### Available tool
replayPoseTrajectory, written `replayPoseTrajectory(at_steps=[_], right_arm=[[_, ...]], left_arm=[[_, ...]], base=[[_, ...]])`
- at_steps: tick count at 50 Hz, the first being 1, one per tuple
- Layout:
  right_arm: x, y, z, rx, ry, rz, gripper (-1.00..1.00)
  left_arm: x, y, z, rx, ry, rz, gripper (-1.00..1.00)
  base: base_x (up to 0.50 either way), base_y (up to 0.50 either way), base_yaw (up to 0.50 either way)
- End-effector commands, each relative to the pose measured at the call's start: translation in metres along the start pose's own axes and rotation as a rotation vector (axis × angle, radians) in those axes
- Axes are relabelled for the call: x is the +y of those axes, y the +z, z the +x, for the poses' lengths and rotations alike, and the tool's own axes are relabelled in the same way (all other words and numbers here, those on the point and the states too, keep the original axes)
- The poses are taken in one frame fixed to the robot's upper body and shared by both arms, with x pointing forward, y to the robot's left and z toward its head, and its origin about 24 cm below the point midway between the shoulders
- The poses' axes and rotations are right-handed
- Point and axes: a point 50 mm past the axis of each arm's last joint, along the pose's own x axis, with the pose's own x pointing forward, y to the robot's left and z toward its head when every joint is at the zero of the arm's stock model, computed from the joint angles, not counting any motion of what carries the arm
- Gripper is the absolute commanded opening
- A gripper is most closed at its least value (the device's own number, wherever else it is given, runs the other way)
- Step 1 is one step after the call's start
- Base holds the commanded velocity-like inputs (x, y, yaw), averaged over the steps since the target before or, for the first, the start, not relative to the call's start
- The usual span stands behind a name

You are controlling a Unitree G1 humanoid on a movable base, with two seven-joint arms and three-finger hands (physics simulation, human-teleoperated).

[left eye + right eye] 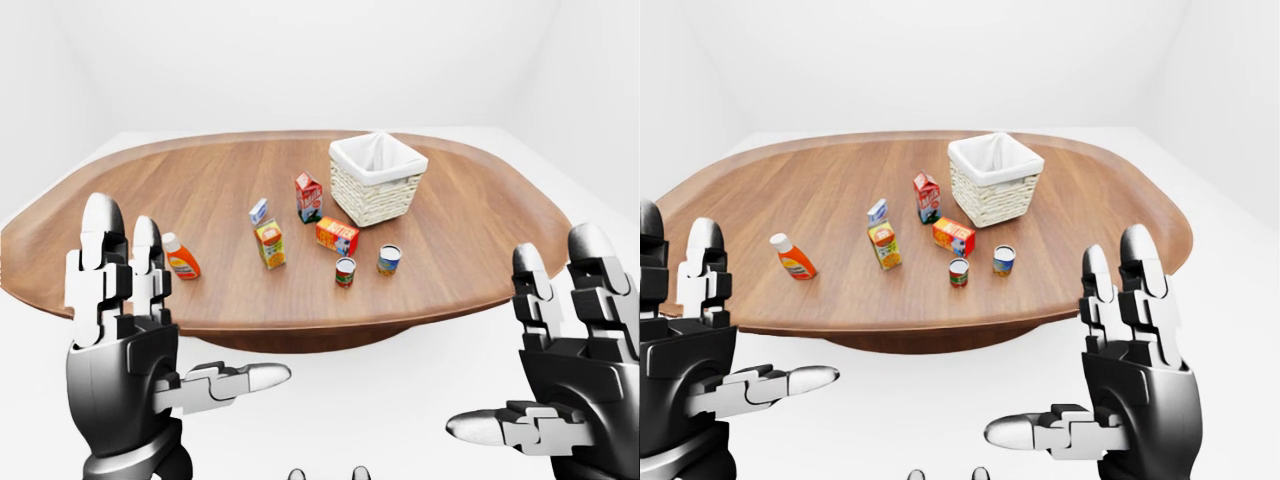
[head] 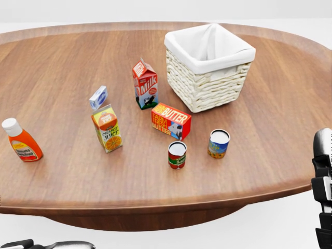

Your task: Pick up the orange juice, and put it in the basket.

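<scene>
While both hands were held up short of the table's near rim, the left-eye view showed the left hand (image 1: 125,340) at lower left with fingers upright and spread, thumb jutting toward the view's middle, holding nothing. The right hand (image 1: 565,375) stood the same way at lower right, wide open and empty. Between the hands lay bare white floor, and the wooden table (image 1: 470,250) curved across the view above them, with a broad strip of bare wood along its near rim.

The head view looked down on the tabletop. The orange juice (image 2: 107,129) stood upright left of centre, its carton reading "ORANGE JUICE", apart from every neighbour. Just above it lay a small blue-and-white box (image 2: 98,97). The milk carton (image 2: 145,84), lettered "Milk", stood to the upper right, and the butter box (image 2: 170,121) read "FARM FRESH BUTTER". Two cans stood near the bottom edge of the table: a red can (image 2: 177,155) and a blue-and-yellow can (image 2: 219,143), their labels too small to read. The ketchup bottle (image 2: 21,141) stood far left. The basket (image 2: 209,65), white-lined and woven, sat at upper right, well clear of the juice, with open wood to its right.

The right-eye view showed the same layout, with the table's right edge (image 1: 1175,235) well clear of all items.
</scene>
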Motion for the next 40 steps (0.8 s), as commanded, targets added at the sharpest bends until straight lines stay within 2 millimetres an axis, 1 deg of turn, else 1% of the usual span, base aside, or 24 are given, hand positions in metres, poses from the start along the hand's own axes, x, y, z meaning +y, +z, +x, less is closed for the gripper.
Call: replayPoseTrajectory(at_steps=[1,40], right_arm=[[0.0038,0.0010,0.0019,-0.019,0.025,0.009,1.00],[0.0059,0.0015,0.0045,-0.035,0.017,-0.001,1.00]], left_arm=[[-0.0041,0.0011,-0.0001,-0.005,-0.015,0.002,1.00],[-0.0034,0.0021,0.0016,-0.018,-0.012,-0.004,1.00]], base=[[0.50,-0.23,0.00],[0.50,-0.19,0.00]])
